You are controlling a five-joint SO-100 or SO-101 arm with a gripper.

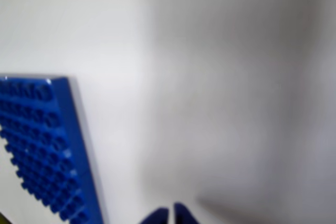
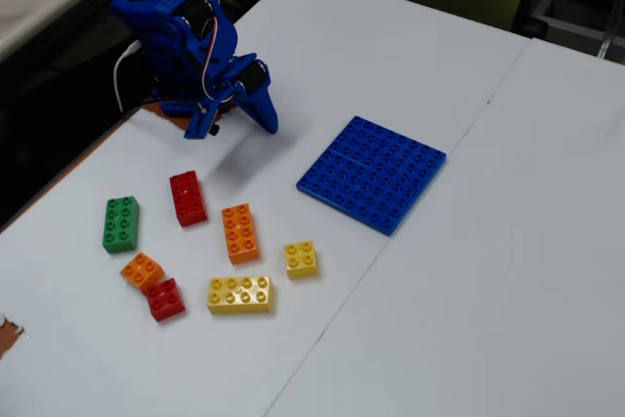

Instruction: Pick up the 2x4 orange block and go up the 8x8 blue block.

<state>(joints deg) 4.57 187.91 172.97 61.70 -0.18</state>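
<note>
The 2x4 orange block (image 2: 239,232) lies flat on the white table among other bricks, out of the wrist view. The 8x8 blue block (image 2: 372,173) lies flat to its right and shows blurred at the left of the wrist view (image 1: 42,145). The blue arm is folded at the back left in the fixed view. My gripper (image 2: 266,122) hangs low over bare table, behind the orange block and left of the blue plate. In the wrist view its two blue tips (image 1: 170,216) sit close together with nothing between them.
A green 2x4 brick (image 2: 121,224), a red 2x4 brick (image 2: 187,198), a small orange 2x2 brick (image 2: 143,270), a red 2x2 brick (image 2: 164,299), a yellow 2x4 brick (image 2: 240,294) and a yellow 2x2 brick (image 2: 301,259) surround the orange block. A table seam runs diagonally right of the plate.
</note>
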